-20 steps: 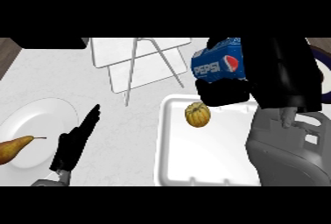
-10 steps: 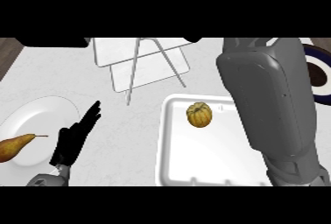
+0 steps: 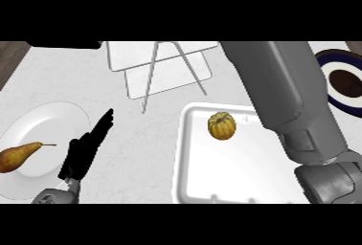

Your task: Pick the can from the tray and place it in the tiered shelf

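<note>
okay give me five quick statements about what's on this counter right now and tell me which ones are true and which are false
1. A pear lies on the white plate at the left. True.
2. The can stands in the tray. False: no can shows in the tray; only a small yellow squash lies there.
3. The left hand is curled round the pear. False: its fingers are straight and it rests open beside the plate, apart from the pear.
4. The right forearm reaches over the tray's right side toward the top of the view, and the right hand is out of sight. True.
5. The wire tiered shelf stands beyond the tray, near the top of the view. True.
</note>
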